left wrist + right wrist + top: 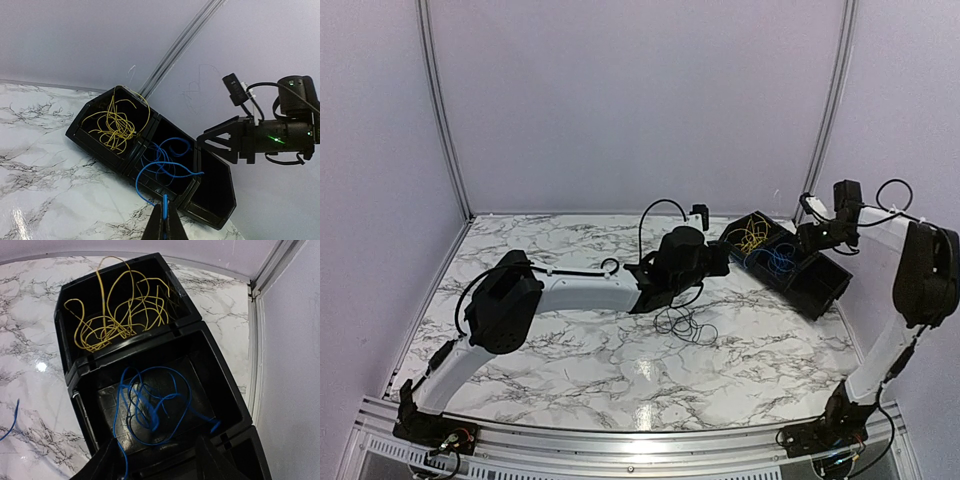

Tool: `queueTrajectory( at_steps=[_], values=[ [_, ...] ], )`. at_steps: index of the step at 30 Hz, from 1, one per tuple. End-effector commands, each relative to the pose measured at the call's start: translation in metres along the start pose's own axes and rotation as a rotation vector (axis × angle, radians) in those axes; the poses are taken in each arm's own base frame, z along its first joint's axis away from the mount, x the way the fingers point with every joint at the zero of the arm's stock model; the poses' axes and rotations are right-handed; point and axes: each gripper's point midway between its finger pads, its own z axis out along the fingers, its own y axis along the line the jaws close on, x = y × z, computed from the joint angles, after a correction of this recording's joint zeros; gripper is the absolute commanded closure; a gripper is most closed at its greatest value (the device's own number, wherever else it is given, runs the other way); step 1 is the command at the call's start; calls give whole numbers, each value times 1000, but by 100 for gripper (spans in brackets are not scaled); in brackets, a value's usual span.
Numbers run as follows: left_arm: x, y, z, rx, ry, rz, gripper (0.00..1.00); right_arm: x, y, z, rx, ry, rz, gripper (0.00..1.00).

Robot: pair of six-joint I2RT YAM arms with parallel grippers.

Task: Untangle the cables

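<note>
Three cable tangles, two grippers, one three-pocket bin [222, 197]!
Pinching a strand of the single blue coil [165, 162], middle pocket, with the left gripper [164, 227]; holding the right gripper [201, 140] half open above the bin. One yellow coil [112, 125] in the end pocket, one black tangle [682, 322] on the table [570, 370].

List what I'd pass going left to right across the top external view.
left arm's elbow → loose black cables → yellow cables → blue cables → right arm's elbow
</note>
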Motion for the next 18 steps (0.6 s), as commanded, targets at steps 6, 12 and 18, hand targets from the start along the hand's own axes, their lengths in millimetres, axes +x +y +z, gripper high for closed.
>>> queueTrajectory(
  at_steps=[6,12,18],
  values=[
    [-4,2,2,15,9,-24,100,-8,24,-67,-23,-94,-56,36],
    [-4,1,3,32,20,-39,100,0,113,-95,-294,-189,-353,37],
    [-5,-1,2,47,25,-65,100,20,183,-103,-468,-219,-596,25]
  ],
)
